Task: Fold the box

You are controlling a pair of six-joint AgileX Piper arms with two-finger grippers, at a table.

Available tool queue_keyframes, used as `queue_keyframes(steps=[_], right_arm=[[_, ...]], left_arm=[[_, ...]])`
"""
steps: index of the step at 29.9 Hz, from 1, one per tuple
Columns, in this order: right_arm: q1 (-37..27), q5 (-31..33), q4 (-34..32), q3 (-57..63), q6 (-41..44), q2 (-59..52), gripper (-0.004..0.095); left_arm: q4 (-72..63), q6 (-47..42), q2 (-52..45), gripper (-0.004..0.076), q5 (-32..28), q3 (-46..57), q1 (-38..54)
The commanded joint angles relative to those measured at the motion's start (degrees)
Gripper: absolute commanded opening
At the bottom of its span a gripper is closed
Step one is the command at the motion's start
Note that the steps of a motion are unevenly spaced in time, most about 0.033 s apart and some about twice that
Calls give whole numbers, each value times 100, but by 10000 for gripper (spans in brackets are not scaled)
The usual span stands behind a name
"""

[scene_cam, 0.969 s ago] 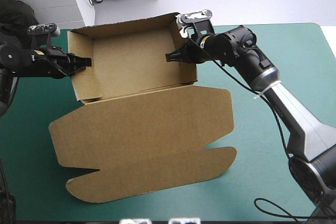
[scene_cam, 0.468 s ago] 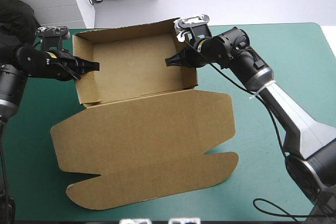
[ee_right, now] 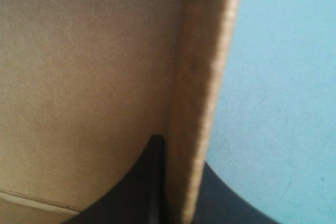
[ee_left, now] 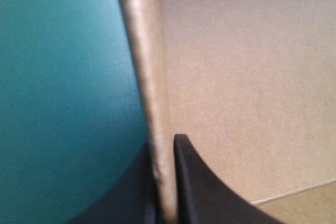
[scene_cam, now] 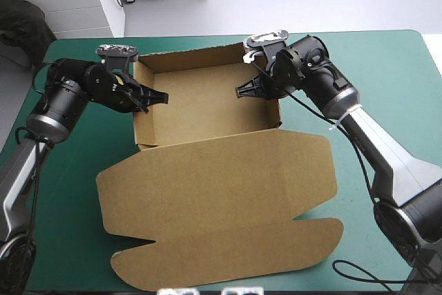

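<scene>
The brown box (scene_cam: 207, 170) is held in the air above the teal-green worktop (scene_cam: 394, 67), lid flat. The left hand (scene_cam: 162, 97) pinches its left wall. The right hand (scene_cam: 242, 91) pinches its right wall.

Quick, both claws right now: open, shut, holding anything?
Left claw: shut on the box, pinching its left wall.
Right claw: shut on the box, pinching its right wall.

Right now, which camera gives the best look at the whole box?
The high view: the whole box shows, walls up, lid flat. The left wrist view shows only one wall edge pinched in the left gripper; the right wrist view, the opposite wall in the right gripper.
</scene>
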Motion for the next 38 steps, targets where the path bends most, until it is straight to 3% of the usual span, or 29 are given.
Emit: queue_keyframes(steps=[1, 11, 16, 32, 38], right_arm=[[30, 80, 219, -164, -194, -154, -14], [30, 195, 287, 601, -1, -99, -14], [30, -209, 495, 1174, 21, -99, -14], [7, -470, 572, 1770, 256, -32, -14], [-320, -775, 1196, 1770, 263, -32, -14]], left_arm=[[122, -187, -14, -8, -340, -146, -407], [687, -945, 669, -8, -190, -146, -1087], [700, -989, 866, -8, -182, -146, -1111], [217, -1158, 1411, -8, -166, -146, -885], [231, -1144, 1435, -8, -166, -146, -791]])
